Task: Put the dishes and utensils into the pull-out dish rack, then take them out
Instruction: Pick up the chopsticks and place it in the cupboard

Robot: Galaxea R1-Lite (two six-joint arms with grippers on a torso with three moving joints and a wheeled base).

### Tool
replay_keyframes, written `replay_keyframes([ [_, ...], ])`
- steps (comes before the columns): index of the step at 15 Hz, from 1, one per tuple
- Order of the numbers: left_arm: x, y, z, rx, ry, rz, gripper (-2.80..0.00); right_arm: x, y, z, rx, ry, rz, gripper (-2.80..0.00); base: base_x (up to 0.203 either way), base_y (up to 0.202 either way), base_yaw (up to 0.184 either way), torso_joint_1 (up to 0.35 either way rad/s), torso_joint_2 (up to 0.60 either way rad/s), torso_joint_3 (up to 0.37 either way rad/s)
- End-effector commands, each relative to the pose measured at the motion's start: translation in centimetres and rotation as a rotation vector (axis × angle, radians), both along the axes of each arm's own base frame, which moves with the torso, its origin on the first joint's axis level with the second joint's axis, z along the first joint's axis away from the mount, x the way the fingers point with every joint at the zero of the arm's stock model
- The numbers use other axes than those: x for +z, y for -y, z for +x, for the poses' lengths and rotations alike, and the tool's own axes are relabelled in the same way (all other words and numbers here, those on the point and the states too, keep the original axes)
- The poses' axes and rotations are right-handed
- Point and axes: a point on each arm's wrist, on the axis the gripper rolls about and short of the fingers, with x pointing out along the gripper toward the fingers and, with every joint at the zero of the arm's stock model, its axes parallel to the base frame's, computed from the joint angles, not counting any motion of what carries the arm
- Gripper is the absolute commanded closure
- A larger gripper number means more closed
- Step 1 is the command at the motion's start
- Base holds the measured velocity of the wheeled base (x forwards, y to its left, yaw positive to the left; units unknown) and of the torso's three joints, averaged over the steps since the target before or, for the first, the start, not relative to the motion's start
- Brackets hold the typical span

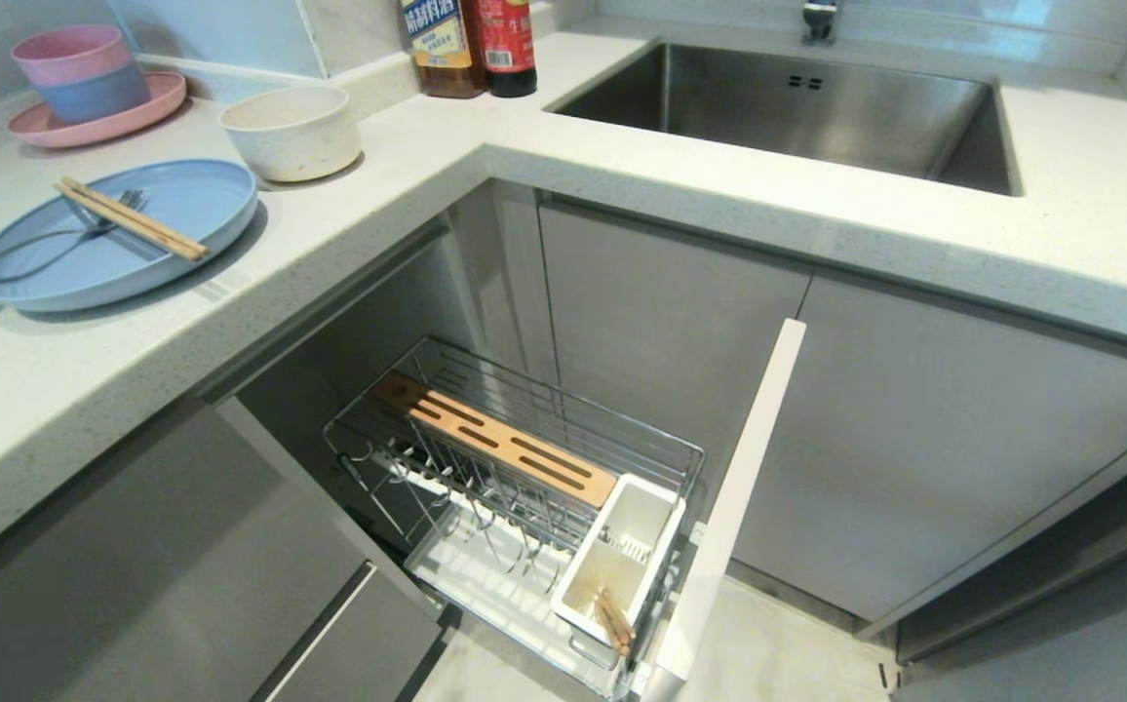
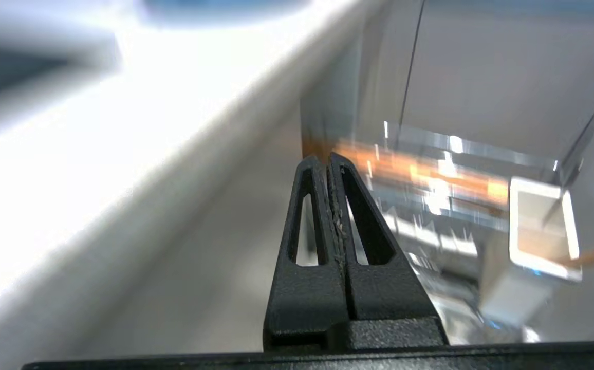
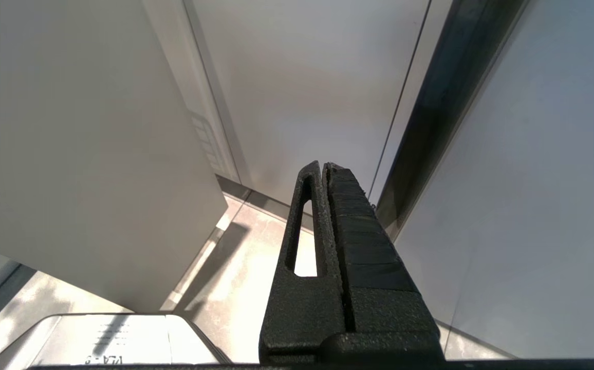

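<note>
Round pale blue plate on speckled white stone bench, thin wooden chopsticks and slim silver fork across it, chrome wire pull-out rack empty of dishes, ribbed black left hand and right hand both pressed together, empty.

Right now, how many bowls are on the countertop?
3: a cream-white bowl beside the blue plate, and a pink bowl nested in a blue bowl on the pink plate. More could be nested unseen.

A home kitchen: steel sink set in a white countertop, grey cabinets, sauce bottles.
</note>
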Motion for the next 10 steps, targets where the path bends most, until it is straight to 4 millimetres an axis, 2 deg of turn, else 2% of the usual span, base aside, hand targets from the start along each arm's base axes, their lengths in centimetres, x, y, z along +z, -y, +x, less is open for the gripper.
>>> replay_keyframes([
  [1, 3.8, 0.1, -1.8, -0.001, 0.077, 0.052, 0.0, 0.0, 0.0, 0.0, 0.0, -0.002, 0.0, 0.0, 0.0, 0.0, 0.0, 0.0, 0.0, 0.0],
  [2, 6.3, 0.1, -2.4, -0.012, 0.112, 0.084, 0.0, 0.0, 0.0, 0.0, 0.0, -0.002, 0.0, 0.0, 0.0, 0.0, 0.0, 0.0, 0.0, 0.0],
  [3, 8.8, 0.3, -2.1, -0.014, 0.123, 0.102, 0.0, 0.0, 0.0, 0.0, 0.0, -0.002, 0.0, 0.0, 0.0, 0.0, 0.0, 0.0, 0.0, 0.0],
  [6, 16.9, 0.5, 0.0, -0.01, 0.185, 0.087, 0.0, 0.0, 0.0, 0.0, 0.0, -0.002, 0.0, 0.0, 0.0, 0.0, 0.0, 0.0, 0.0, 0.0],
  [8, 21.0, 0.4, 2.5, -0.023, 0.199, 0.041, 0.0, 0.0, 0.0, 0.0, 0.0, -0.002, 0.0, 0.0, 0.0, 0.0, 0.0, 0.0, 0.0, 0.0],
  [10, 24.4, 0.2, 6.0, -0.045, 0.187, -0.02, 0.0, 0.0, 0.0, 0.0, 0.0, -0.002, 0.0, 0.0, 0.0, 0.0, 0.0, 0.0, 0.0, 0.0],
])
